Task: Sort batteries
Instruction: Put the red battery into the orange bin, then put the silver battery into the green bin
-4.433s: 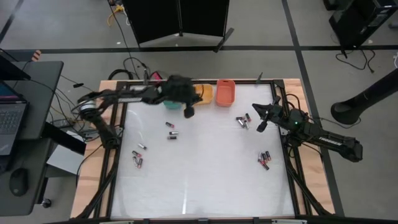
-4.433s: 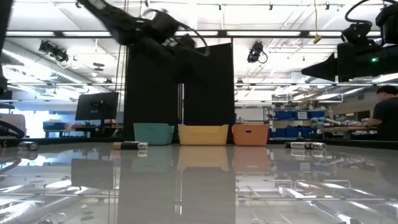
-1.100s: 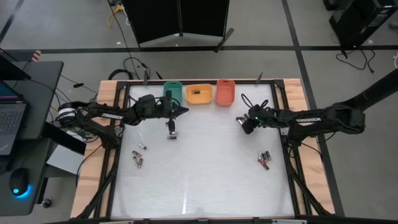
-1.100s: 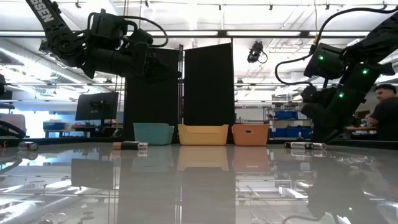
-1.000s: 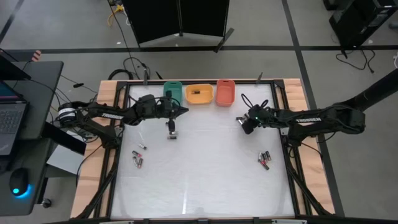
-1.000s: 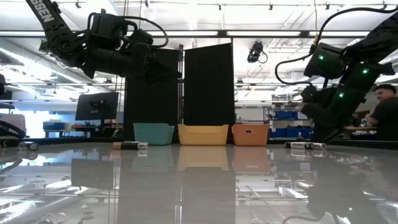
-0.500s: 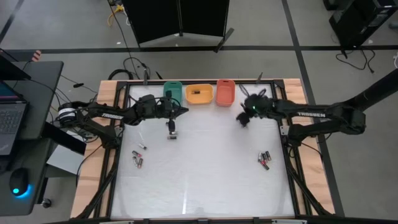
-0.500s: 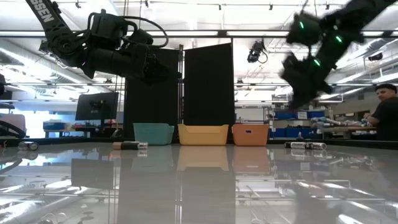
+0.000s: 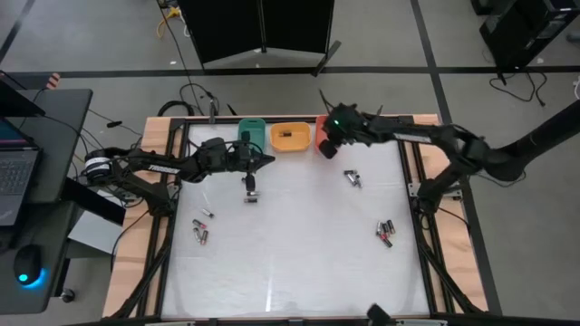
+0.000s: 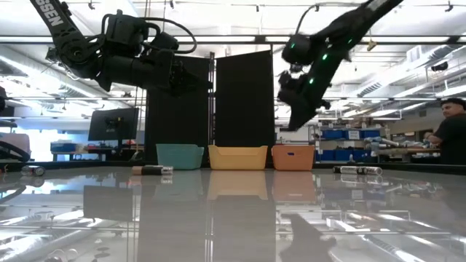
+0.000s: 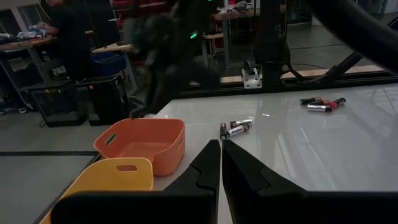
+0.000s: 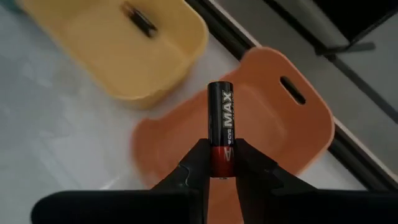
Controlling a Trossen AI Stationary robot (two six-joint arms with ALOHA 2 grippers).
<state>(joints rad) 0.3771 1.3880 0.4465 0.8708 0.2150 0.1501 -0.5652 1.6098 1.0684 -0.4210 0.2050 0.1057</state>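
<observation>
My right gripper (image 12: 222, 165) hangs over the orange-red tray (image 9: 328, 134) at the table's far edge, shut on a black battery (image 12: 221, 118) with a red band and the word MAX. In the low view it (image 10: 295, 109) is well above the trays. My left gripper (image 11: 221, 149) is shut on nothing and hovers off the table near the green tray (image 9: 252, 132). Loose batteries lie on the table below the left gripper (image 9: 249, 187), toward the left edge (image 9: 201, 232), right of centre (image 9: 353, 177) and near the right edge (image 9: 386, 232). One battery (image 12: 138, 17) lies in the yellow tray (image 9: 290, 137). My right gripper pinches the battery's red-banded end (image 12: 222, 154) between its two fingers (image 12: 198, 163). The black end (image 12: 220, 90) sticks out past the fingertips, in line with them. The fingers point down at a slant, and the battery is lifted clear above the orange-red tray (image 12: 292, 124).
The three trays stand in a row at the far edge, green, yellow, then orange-red. A wooden frame (image 9: 426, 154) borders the white table top. The middle and near part of the top hold no objects. A person (image 10: 448, 127) is in the room beyond.
My right gripper has risen from the batteries right of centre and swung toward the table's far edge and left, carrying the battery to above the orange-red tray.
</observation>
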